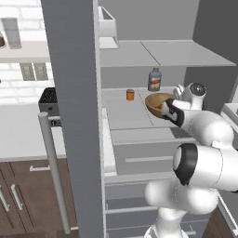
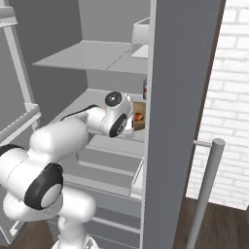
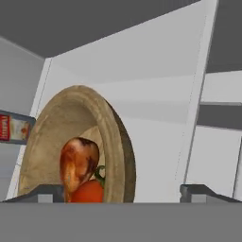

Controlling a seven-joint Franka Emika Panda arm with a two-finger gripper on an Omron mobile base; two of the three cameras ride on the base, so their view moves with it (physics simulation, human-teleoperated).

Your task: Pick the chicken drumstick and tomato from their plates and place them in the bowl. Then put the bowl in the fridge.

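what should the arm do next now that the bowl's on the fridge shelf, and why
Probably draw straight back out of the fridge. The bowl sits on the shelf with the chicken drumstick and tomato inside, and the gripper stands open around its rim, so a level retreat should avoid tipping it.

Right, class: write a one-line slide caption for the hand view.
Open pincer at the wooden bowl holding chicken drumstick and tomato, inside the fridge.
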